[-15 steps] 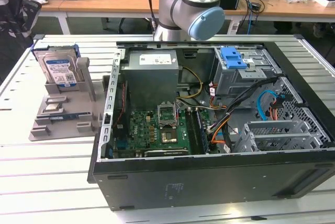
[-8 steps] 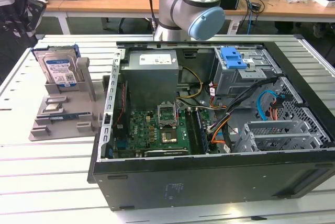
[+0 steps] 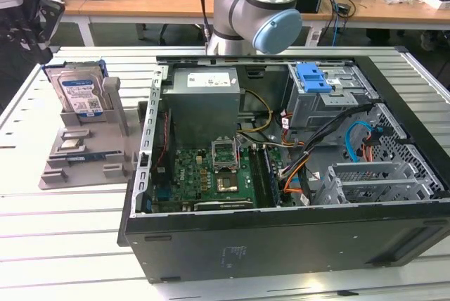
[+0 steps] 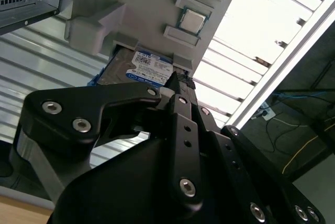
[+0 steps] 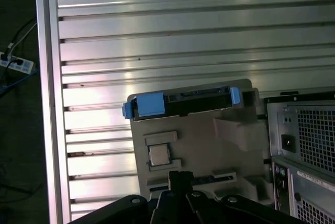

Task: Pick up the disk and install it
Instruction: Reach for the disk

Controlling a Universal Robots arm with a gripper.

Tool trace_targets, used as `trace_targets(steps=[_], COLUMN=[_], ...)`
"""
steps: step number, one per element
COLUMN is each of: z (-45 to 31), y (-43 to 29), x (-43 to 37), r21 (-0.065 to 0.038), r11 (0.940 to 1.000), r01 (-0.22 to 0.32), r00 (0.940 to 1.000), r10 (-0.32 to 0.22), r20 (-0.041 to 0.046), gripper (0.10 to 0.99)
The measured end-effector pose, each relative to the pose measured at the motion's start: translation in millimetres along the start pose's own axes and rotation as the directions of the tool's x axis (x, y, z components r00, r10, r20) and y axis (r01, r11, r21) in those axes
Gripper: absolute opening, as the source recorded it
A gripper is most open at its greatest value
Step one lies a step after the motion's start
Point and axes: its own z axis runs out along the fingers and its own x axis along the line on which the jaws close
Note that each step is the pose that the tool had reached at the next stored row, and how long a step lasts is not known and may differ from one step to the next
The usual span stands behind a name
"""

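One disk (image 3: pixel 79 95) upright in grey holder (image 3: pixel 55 171), open computer case (image 3: pixel 281 239) beside

The disk (image 3: pixel 81 93) stands on edge in a grey stand (image 3: pixel 77 157). Its upper half is exposed and open to approach from above, while the stand's walls cover its lower part. Bare tabletop (image 3: pixel 63 238) spreads in front of the stand and to the exterior view's left of it. On the exterior view's right the open computer case (image 3: pixel 281 245) rises close beside it. Inside the case, the power supply (image 3: pixel 204 100) sits near the drive cage (image 3: pixel 337 100) with its blue bracket (image 3: pixel 313 78), and a black cable bundle (image 3: pixel 330 129) crosses the space before the cage.
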Motion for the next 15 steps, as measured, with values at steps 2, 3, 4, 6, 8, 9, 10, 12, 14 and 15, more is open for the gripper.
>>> trace_targets(steps=[2, 3, 4, 6, 8, 9, 10, 12, 14, 15], z=[0.8, 1.2, 1.9, 3.9, 5.0, 5.0, 5.0, 5.0, 5.1, 5.2], y=[0.8, 1.1, 2.1, 5.7, 7.2, 7.2, 7.2, 7.3, 7.3, 7.3], x=[-0.6, -1.0, -1.6, -1.4, -1.3, -1.3, -1.3, -1.3, -1.3, -1.3], r21=[0.001, 0.001, 0.002, 0.002, 0.003, 0.003, 0.003, 0.003, 0.003, 0.003], r11=[1.0, 1.0, 1.0, 1.0, 1.0, 1.0, 1.0, 1.0, 1.0, 1.0], r01=[0.0, 0.0, 0.0, 0.0, 0.0, 0.0, 0.0, 0.0, 0.0, 0.0], r00=[1.0, 1.0, 1.0, 1.0, 1.0, 1.0, 1.0, 1.0, 1.0, 1.0], r10=[0.0, 0.0, 0.0, 0.0, 0.0, 0.0, 0.0, 0.0, 0.0, 0.0], r20=[0.0, 0.0, 0.0, 0.0, 0.0002, 0.0001, 0.0, 0.0, 0.0, 0.0], gripper=[0.106, 0.106, 0.106, 0.106, 0.106, 0.106, 0.106, 0.106, 0.106, 0.106])
